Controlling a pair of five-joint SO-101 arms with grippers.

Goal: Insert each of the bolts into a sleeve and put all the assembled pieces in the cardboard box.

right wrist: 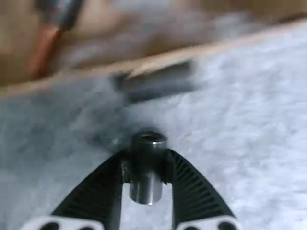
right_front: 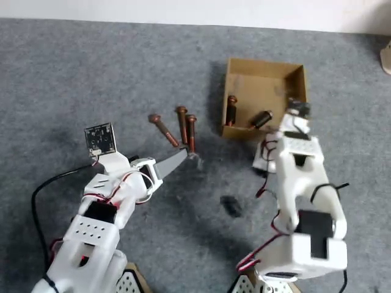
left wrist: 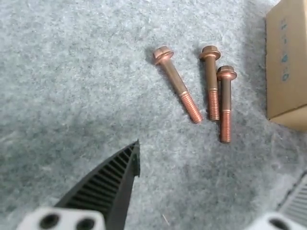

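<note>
Three copper bolts lie side by side on the grey carpet, left of the cardboard box. My left gripper is open just short of the bolts' threaded ends, touching none. My right gripper is shut on an upright dark sleeve close to the box's front wall. Another dark sleeve lies on the carpet against that wall. Two assembled pieces rest inside the box.
A loose dark sleeve lies on the carpet between the two arms. The box corner stands just beyond the bolts. Open carpet spreads to the left and behind the bolts.
</note>
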